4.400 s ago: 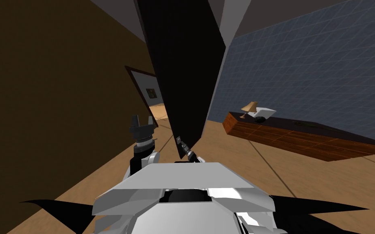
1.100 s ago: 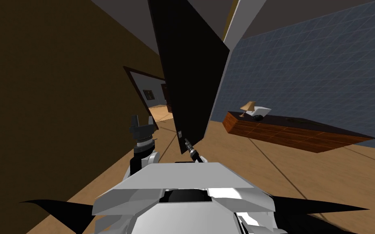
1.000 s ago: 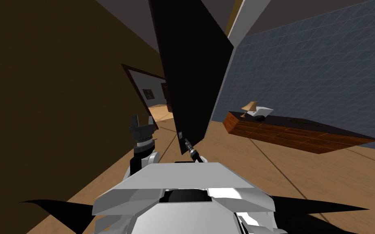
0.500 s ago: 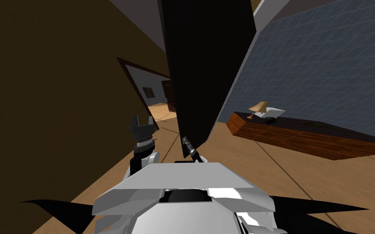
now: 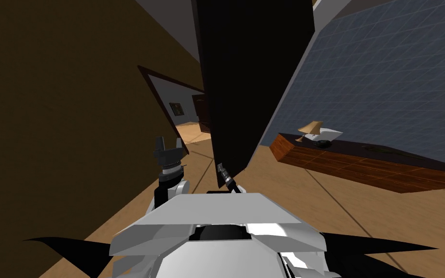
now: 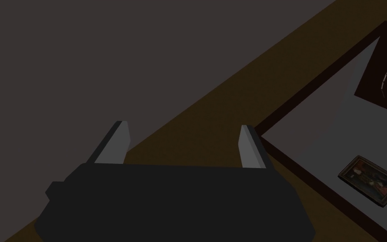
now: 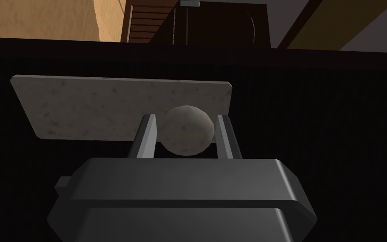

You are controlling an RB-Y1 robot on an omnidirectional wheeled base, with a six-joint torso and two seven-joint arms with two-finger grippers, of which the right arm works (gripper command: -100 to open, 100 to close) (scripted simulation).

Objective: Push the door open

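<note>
**Right gripper clamped on the door knob**

The dark door (image 5: 245,87) stands ajar in the middle of the scene, rising from just ahead of me to the top of the head view, with its free edge towards me. The right gripper (image 7: 185,119) is closed on the round, grey speckled knob (image 7: 186,130). Its two fingers (image 7: 146,134) press the knob's sides. Behind the knob a flat grey plate (image 7: 83,109) of the same speckled look lies against the door's black face. In the head view the right gripper (image 5: 222,170) meets the door low down, near its near corner.

The left gripper (image 5: 168,143) is raised to the left of the door, close to the brown wall (image 5: 72,120). It is open, the fingers wide apart with nothing between them (image 6: 183,126).

To the right, well apart from the door, a long wooden counter (image 5: 361,164) stands against a blue-grey tiled wall (image 5: 385,87). A small lamp (image 5: 311,128) stands at its far end. The wooden floor (image 5: 284,193) runs between the counter and the door.
</note>
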